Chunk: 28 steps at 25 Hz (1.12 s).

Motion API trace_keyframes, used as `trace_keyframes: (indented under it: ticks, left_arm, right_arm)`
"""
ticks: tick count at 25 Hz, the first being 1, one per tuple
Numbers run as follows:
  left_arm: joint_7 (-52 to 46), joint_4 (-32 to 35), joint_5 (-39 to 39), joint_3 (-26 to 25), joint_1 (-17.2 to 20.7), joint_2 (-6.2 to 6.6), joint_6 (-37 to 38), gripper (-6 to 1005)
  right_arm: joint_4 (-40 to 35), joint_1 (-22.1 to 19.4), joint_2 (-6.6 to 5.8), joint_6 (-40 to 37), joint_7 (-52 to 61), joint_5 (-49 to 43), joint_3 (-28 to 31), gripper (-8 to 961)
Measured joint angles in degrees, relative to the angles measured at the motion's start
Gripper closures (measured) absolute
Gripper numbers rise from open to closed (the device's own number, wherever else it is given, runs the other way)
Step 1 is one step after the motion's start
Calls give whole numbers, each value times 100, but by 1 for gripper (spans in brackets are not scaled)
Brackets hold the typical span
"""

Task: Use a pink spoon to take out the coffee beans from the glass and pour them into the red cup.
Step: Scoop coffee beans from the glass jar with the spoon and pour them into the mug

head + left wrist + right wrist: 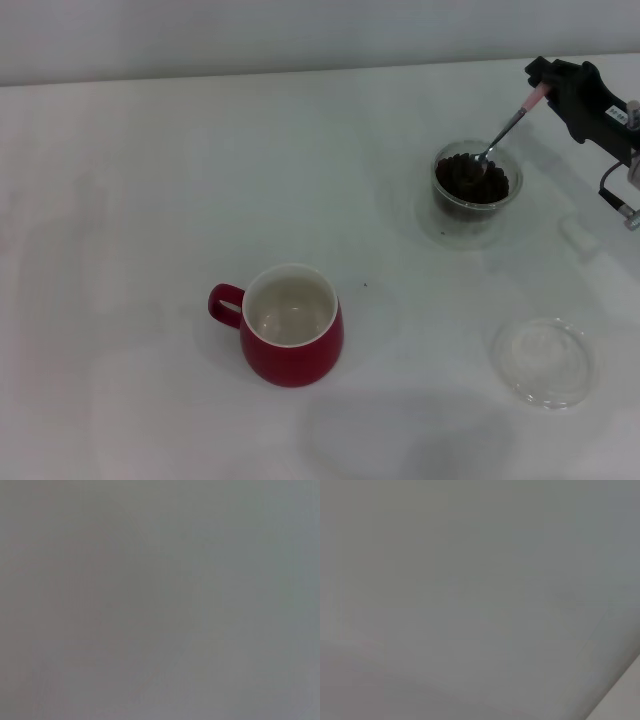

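Right claw point(543, 92) grips pink spoon point(508, 126), bowl in glass point(476, 186) w/ coffee beans point(470, 179)

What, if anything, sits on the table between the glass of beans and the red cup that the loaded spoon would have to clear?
Nothing visible. The right gripper holds the pink spoon in the glass; the table between there and the red cup is bare. The clear dish lies off that line.

Bare white tabletop point(150, 200), plain wall; test-bench setting
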Motion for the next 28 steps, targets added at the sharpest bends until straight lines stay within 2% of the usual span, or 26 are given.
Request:
trace_keyframes:
  ticks: [9,28]
  left_arm:
    - [0,43,7,0,37,-10,0,198]
    - [0,53,9,0,18,-10,0,199]
  right_arm:
    - [-68,206,5,19,272,-31,-422,804]
    - [-979,224,71,15,1015,18,-2077,804]
